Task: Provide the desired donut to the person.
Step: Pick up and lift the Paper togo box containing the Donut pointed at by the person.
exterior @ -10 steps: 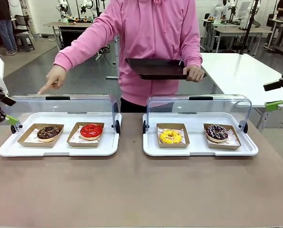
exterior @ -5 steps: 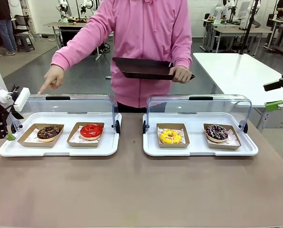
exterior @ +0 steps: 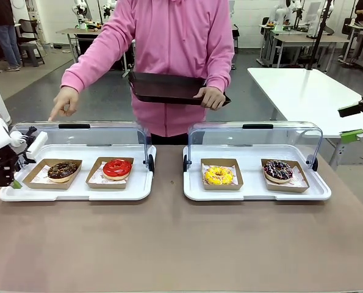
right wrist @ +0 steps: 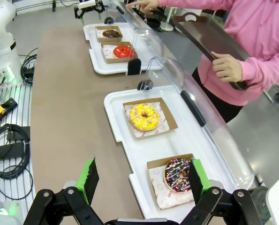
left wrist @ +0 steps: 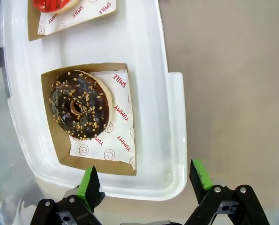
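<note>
The person (exterior: 181,43) in a pink hoodie points a finger of one hand (exterior: 64,101) down over the left case and holds a dark tray (exterior: 166,88) in the other. Below the finger lies a chocolate donut with nut crumbs (exterior: 61,170) (left wrist: 79,111) in a cardboard boat. My left gripper (exterior: 10,178) (left wrist: 144,177) hangs open over the left tray's outer end, just short of that donut. A red donut (exterior: 117,168), a yellow donut (exterior: 218,176) (right wrist: 144,117) and a dark sprinkled donut (exterior: 278,170) (right wrist: 177,174) sit further right. My right gripper (exterior: 354,123) (right wrist: 144,180) stands open, high beyond the right tray.
Two white trays (exterior: 77,192) (exterior: 254,194) with raised clear lids (exterior: 83,139) (exterior: 254,141) stand side by side on the brown table (exterior: 181,244). A white table (exterior: 303,91) stands behind at the right. Cables (right wrist: 8,150) lie beside the table in the right wrist view.
My left gripper has come down and inward to the left tray's end. The person has shifted left with the dark tray, still pointing. The right arm has not moved.
</note>
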You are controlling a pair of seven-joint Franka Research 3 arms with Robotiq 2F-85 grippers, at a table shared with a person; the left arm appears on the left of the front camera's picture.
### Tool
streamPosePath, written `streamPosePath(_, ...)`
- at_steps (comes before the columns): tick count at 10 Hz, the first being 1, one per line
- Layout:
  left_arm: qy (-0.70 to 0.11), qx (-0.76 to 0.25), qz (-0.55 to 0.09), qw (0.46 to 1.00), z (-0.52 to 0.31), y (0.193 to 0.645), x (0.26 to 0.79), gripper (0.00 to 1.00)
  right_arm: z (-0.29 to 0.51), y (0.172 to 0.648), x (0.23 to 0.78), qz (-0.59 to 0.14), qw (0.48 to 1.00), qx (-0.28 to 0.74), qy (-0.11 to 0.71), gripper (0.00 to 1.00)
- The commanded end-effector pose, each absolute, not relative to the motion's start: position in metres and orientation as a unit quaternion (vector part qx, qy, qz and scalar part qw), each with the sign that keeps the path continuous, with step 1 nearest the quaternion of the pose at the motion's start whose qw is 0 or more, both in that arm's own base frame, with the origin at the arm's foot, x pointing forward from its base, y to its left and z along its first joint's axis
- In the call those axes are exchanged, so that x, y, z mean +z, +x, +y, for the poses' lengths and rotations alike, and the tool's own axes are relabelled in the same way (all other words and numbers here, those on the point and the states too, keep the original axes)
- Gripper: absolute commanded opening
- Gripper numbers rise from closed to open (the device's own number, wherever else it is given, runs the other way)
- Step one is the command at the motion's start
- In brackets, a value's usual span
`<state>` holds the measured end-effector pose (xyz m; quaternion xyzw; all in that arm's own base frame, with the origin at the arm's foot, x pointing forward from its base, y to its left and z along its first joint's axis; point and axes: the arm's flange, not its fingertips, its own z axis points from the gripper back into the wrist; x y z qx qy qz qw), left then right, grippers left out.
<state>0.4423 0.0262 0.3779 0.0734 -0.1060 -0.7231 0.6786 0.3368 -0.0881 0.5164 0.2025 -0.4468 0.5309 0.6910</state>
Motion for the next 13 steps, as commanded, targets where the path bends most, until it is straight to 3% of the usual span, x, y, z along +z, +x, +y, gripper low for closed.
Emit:
streamPosePath(1,0.077,-0.72,-0.107,0.681,0.022,0.456,0.37,1.0,-0.088,0.339,0.515,-0.451,0.686,0.533,0.206,1.0)
streamPosePath(11,0.054,-0.701,-0.089,0.706,0.033,0.467,0.341,1.0,-0.088,0.339,0.515,-0.451,0.686,0.533,0.206,1.0)
streamPosePath(12,0.058,-0.706,-0.102,0.698,0.033,0.468,0.34,0.67,-0.088,0.339,0.515,-0.451,0.686,0.533,0.206,1.0)
streamPosePath(13,0.053,-0.708,-0.093,0.698,0.034,0.468,0.339,0.41,-0.088,0.339,0.515,-0.451,0.686,0.533,0.206,1.0)
